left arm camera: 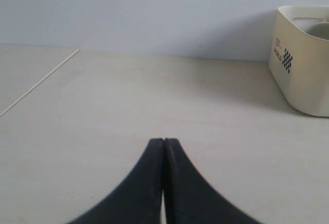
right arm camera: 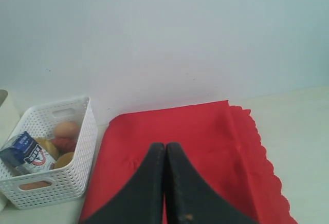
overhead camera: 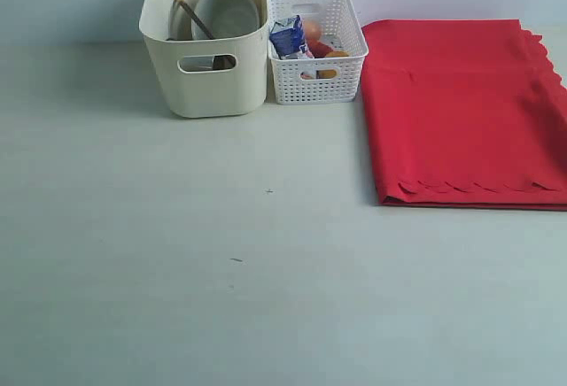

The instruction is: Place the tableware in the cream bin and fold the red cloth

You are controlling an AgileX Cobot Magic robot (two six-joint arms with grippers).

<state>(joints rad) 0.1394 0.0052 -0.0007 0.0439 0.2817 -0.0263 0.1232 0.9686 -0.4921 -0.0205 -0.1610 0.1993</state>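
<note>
Cut off by the right edge of the exterior frame: red cloth (overhead camera: 461,111), flat at upper right, scalloped edge lying on top along its near side. Mostly hidden behind the wall of the cream bin (overhead camera: 205,89) at upper centre-left: tableware (overhead camera: 217,23), only a pale bowl (overhead camera: 230,10) and a brown wooden handle (overhead camera: 193,17) showing above the rim. Just right of it, white lattice basket (overhead camera: 312,89) holding a blue milk carton (overhead camera: 287,36) and round food items (overhead camera: 323,50) hard to tell apart. Wide bare table (overhead camera: 221,271) across the lower half. Seen only from the wrists: left gripper (left arm camera: 163,143) and right gripper (right arm camera: 165,147), fingers pressed together, gripping nothing.
</note>
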